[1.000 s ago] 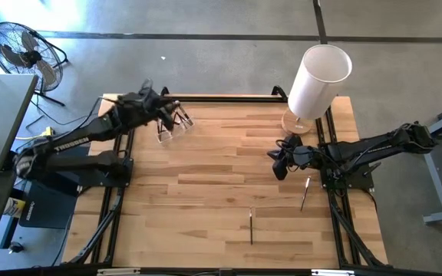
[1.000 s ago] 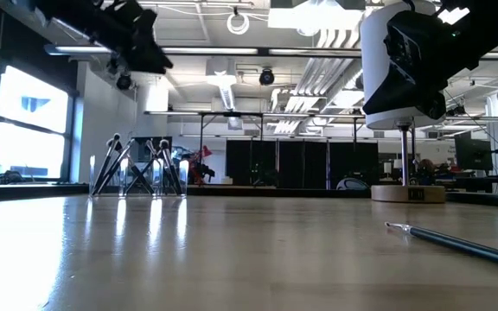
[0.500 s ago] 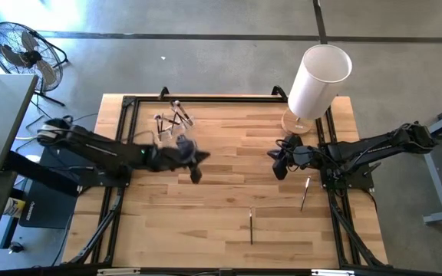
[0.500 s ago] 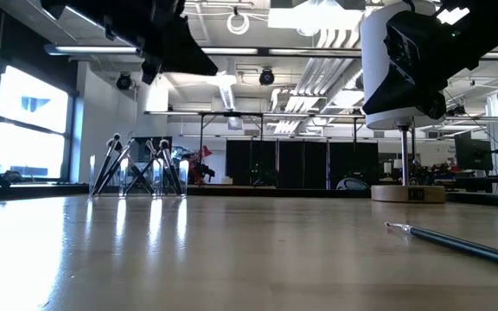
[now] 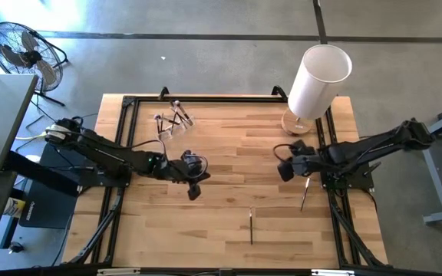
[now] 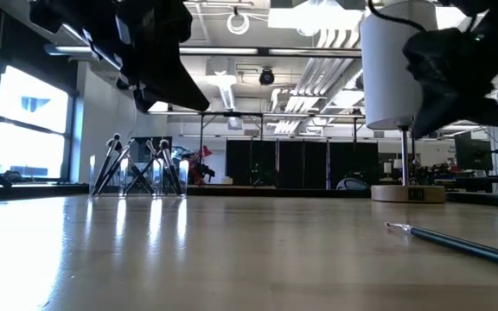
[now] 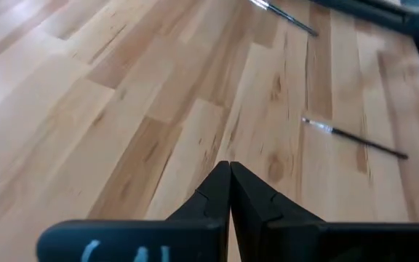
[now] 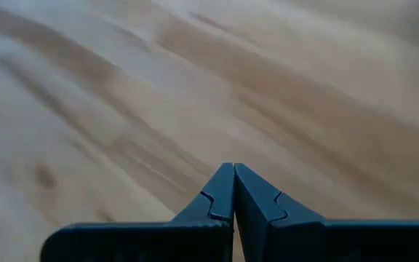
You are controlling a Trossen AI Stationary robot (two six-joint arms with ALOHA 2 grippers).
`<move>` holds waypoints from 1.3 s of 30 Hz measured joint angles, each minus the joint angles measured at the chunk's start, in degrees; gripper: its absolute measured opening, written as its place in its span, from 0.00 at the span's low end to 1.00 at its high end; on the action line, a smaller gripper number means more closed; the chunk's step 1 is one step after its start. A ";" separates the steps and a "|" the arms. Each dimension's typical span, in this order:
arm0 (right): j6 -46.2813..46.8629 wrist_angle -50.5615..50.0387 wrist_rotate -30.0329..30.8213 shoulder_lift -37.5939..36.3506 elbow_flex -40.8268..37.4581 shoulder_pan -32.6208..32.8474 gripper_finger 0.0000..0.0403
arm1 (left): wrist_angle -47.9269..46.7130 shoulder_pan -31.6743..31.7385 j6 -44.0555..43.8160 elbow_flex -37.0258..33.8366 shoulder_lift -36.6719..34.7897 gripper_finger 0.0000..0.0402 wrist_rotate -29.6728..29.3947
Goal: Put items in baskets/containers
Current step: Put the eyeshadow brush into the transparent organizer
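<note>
Wooden counter [image 5: 229, 165], two brushes [image 5: 251, 225] loose near right, others probably inside clear cup [image 5: 172, 123] far left. Left tool [image 5: 194, 186] and right tool [image 5: 285, 169] shut, empty. Brushes light, stiff, slim; pinch mid-handle.

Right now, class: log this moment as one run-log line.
left gripper: shut, empty, mid-table | right gripper: shut, empty | thin dark makeup brushes: two on table | small clear plastic cup: holds brushes

Bright even daylight, ceiling lights [image 6: 238, 23] glaring, tabletop [image 6: 232, 250] sheen, right wrist view motion-blurred
</note>
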 joint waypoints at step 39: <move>51.99 -26.62 -16.14 36.07 5.21 5.09 0.00 | -11.82 0.02 10.14 -0.02 -0.07 0.01 7.74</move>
